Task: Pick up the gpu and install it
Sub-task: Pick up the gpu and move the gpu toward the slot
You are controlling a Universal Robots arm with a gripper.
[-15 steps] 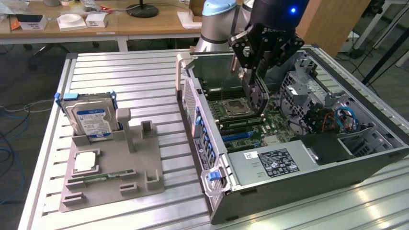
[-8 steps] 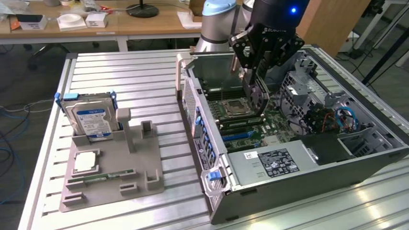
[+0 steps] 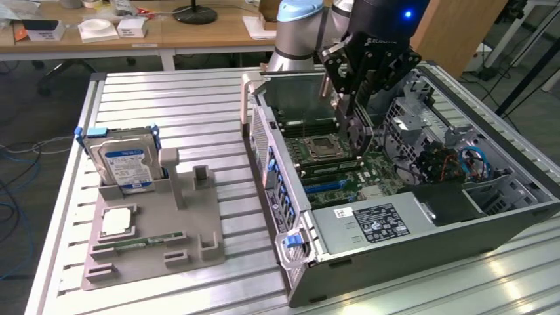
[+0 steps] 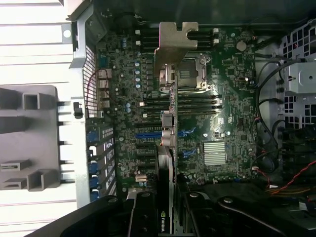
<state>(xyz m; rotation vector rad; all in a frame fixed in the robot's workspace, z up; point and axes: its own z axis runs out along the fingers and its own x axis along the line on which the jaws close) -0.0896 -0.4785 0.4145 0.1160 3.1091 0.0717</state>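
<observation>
The gpu [image 4: 171,123] hangs inside the open computer case [image 3: 289,197], gripped at one end and seen edge-on from the wrist. Its metal bracket [image 4: 175,42] is at the far end, out to the side, well above the motherboard [image 4: 232,123] on the case's floor. The tool [image 4: 168,210] is mostly closed, with one finger on each flat face of the card. That grip probably suits such a thin board, because it keeps the faces steady and leaves the connector edge and bracket free.

The card sits over the middle of the case. It crosses the line of the blue slots [image 4: 148,134] and passes just beside the processor socket [image 4: 190,74]. I cannot tell whether its lower edge touches the board or hangs just above it, and it does not look seated in any slot. The case lies on its side with the panel off, which lets the arm reach in from above.

Outside the case, toward the exterior view's left, a grey holder [image 3: 157,243] sits on the slatted counter [image 3: 175,98]. It holds a hard drive [image 3: 127,164] upright, well apart from the work.
</observation>
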